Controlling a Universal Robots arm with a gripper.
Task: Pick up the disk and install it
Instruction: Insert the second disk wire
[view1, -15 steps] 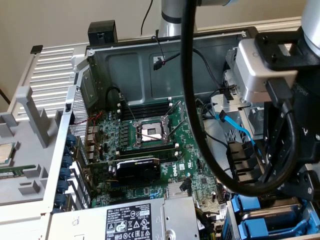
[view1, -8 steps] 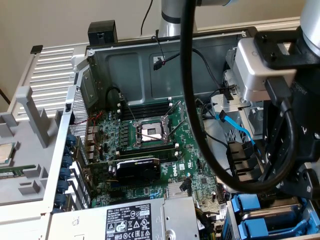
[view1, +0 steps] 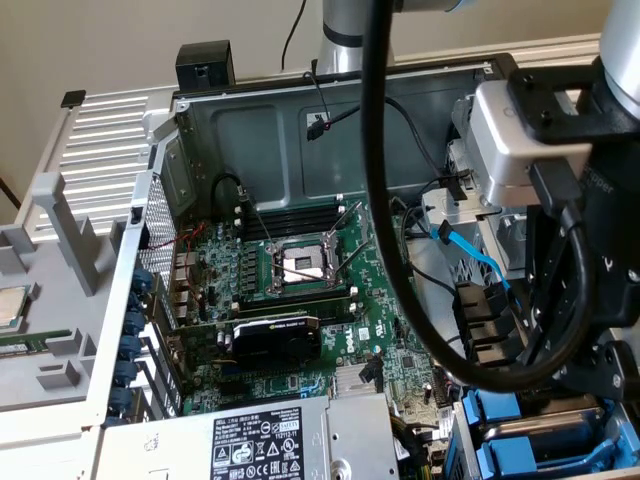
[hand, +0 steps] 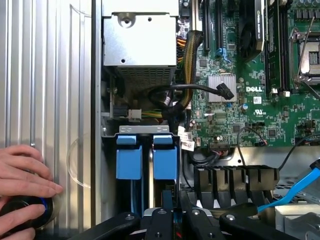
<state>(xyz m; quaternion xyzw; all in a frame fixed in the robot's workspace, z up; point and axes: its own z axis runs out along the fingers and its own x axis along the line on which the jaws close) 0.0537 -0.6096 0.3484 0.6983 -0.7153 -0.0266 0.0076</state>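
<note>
I hang low over the drive bay (hand: 107, 132) at the corner of the open computer case. My gripper (hand: 172, 214) is directly above a blue carrier, the disk (hand: 165, 161), which stands on edge in its slot, right under my jaws. A second blue carrier (hand: 129, 159) sits just beside it in the next slot, on the side nearer the case's outer wall. My jaws are drawn narrow over the disk's near edge, but whether they are closed on it or only close to it I cannot tell (my own black linkage hides the spot).

Beyond the two carriers, further from my jaws, lies the grey power-supply box (hand: 140, 42) with a bundle of yellow and black wires beside it. On the far side from the outer wall spreads the green motherboard (hand: 240, 110), and nearer to me a row of black connectors (hand: 235, 177) with a blue flat cable (hand: 295, 192) running past them.

Out past the case wall, a person's hand (hand: 25, 175) rests on a round black device (hand: 27, 212).
</note>
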